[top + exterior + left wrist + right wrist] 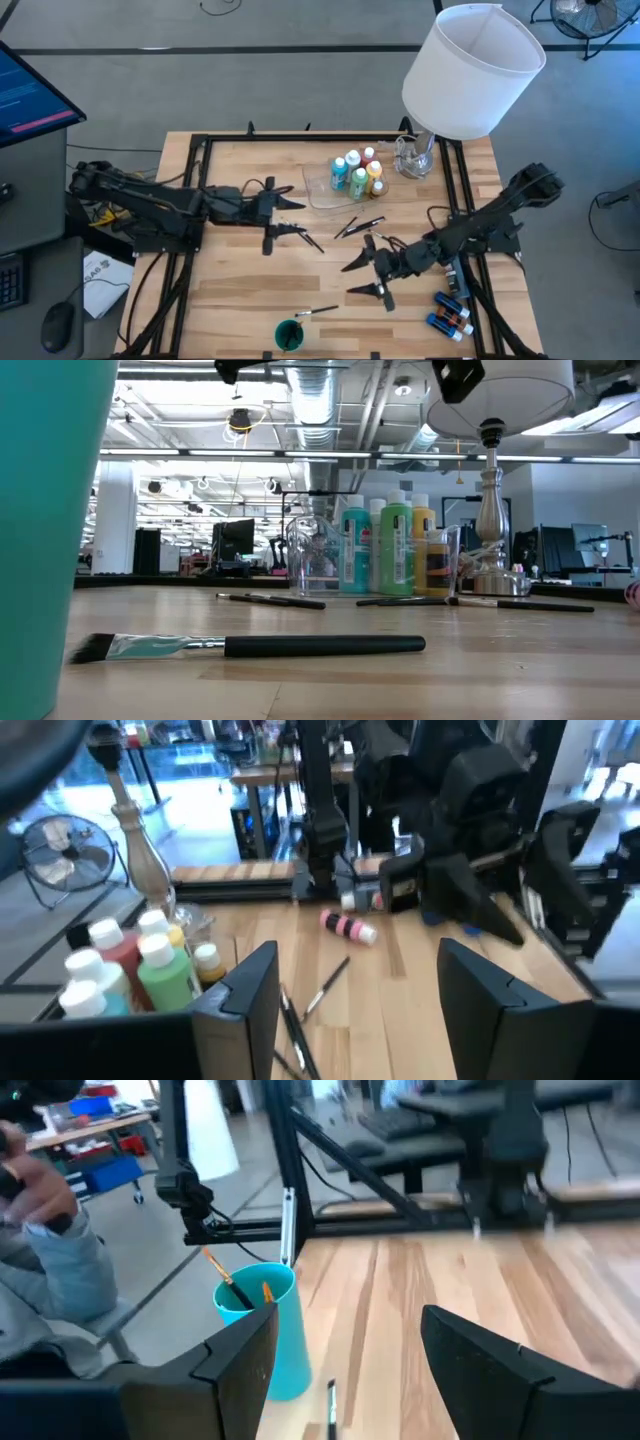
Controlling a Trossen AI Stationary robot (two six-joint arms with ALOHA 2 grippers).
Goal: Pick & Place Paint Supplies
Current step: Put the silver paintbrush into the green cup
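Left end effector (291,218) hovers over the bench's (250,290) left-centre, fingers spread apart, nothing between them; a thin brush (310,240) lies on the wood just beside its nearer fingertip. Right end effector (366,277) hangs over the right-centre of the bench, fingers also apart and empty.

Clear tray (318,186) sits near the far edge, middle-right, with white-capped paint bottles clustered at its right side: teal ones (340,173), green (358,183), red (369,157), yellow-orange (375,174). Low view shows them upright and packed together (394,548). A few more brushes (357,225) lie crossed between the tray and the right end effector.

Teal cup (289,335) stands at the near edge, centre, brush handles poking out of it in the right wrist view (262,1326). One brush (318,312) lies flat just beside the cup toward the right; the low view shows its dark bristles.

Small blue bottles (450,312) lie on their sides at the near-right corner. A pink-and-black striped bottle (348,927) lies on its side near them, seen from the left wrist.

Lamp with a big white shade (474,70) stands at the far-right corner.
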